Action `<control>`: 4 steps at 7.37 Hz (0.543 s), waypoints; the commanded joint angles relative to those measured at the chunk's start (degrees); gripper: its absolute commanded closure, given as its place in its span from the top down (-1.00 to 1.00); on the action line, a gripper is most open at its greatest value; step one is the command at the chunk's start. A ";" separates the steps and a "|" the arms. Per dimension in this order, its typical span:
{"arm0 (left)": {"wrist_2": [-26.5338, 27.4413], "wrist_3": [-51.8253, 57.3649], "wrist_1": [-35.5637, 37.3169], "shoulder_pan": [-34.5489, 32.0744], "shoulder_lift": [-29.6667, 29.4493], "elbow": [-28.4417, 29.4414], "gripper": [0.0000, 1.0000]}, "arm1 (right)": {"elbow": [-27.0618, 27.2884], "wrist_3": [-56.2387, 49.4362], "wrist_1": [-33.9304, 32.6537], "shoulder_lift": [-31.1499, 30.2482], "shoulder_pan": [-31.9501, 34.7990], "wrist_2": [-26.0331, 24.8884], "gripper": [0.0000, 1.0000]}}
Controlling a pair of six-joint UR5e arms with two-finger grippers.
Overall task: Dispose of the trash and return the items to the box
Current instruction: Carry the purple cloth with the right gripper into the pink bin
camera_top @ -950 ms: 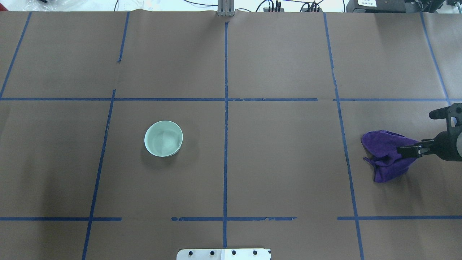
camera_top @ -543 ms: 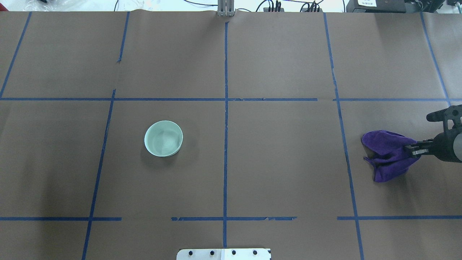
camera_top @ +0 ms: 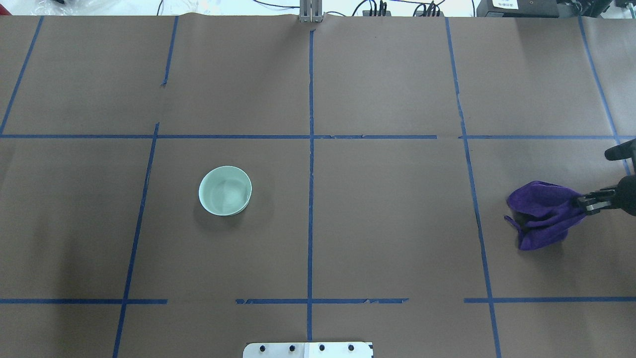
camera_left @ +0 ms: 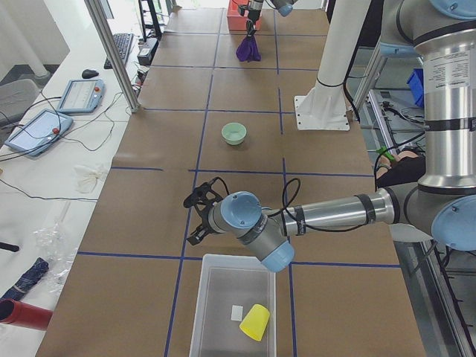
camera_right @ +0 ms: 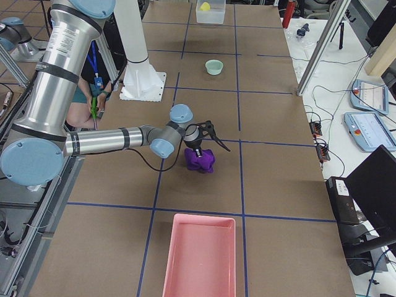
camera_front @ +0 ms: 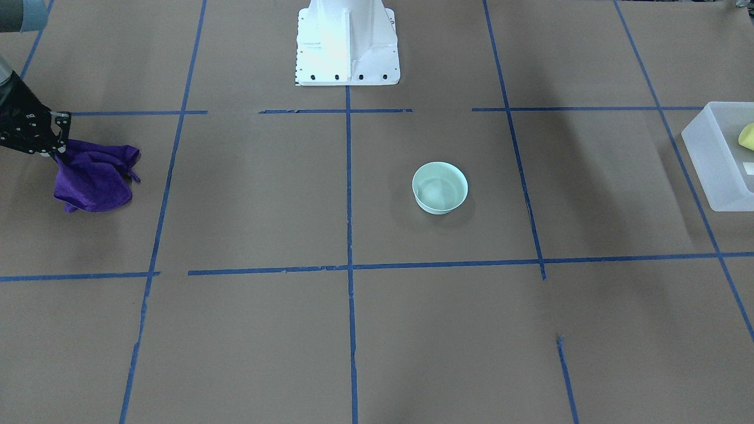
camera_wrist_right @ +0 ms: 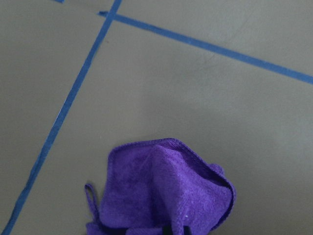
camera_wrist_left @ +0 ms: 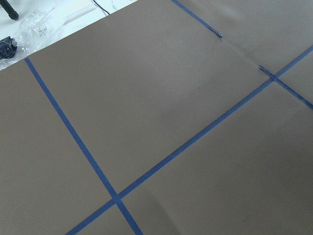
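**Front-facing view.** Mint-green bowl (camera_front: 440, 188): upright on the taped table (camera_front: 530, 330), with the white robot base (camera_front: 347, 44) behind it. Frosted box (camera_front: 714, 165): well apart from the bowl, on the robot's left, with the yellow cup (camera_front: 747, 136) inside. Right gripper (camera_front: 59, 153): well apart from the bowl on the opposite side, clamped on a purple cloth (camera_front: 94, 176) bunched beneath it.

**Overhead view.** Right arm (camera_top: 627, 195): enters at the edge farthest from the bowl. The gripper pinches the cloth's outer edge.

**Left exterior view.** Left arm (camera_left: 327, 216): forearm stretched low and level. Left gripper (camera_left: 199, 217): between bowl and box, near the box rim; it is wide open. The cup lies beside a white label (camera_left: 236, 313).

**Right exterior view.** Right forearm level, wrist turned down onto the cloth. Pink bin (camera_right: 199, 253): beyond the cloth from the bowl.

**Left wrist view.** Taped table paper.

**Right wrist view.** Cloth at the lower edge, with dark fingertips (camera_wrist_right: 168, 229) closed on it.
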 commanded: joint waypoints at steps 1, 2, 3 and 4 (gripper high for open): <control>0.52 -4.83 1.54 3.78 -0.38 -0.64 1.00 | 9.44 -20.30 -22.62 0.58 16.95 10.56 -1.00; 4.96 -7.39 4.25 5.64 -0.39 -2.04 1.00 | 9.06 -33.29 -30.93 2.06 24.34 13.47 -1.00; 7.53 -7.77 10.37 6.53 -1.34 -6.32 1.00 | 8.10 -47.78 -40.15 3.73 31.81 13.93 -1.00; 8.08 -8.03 14.60 7.67 -1.27 -10.19 1.00 | 6.52 -60.19 -47.81 5.83 38.76 13.94 -1.00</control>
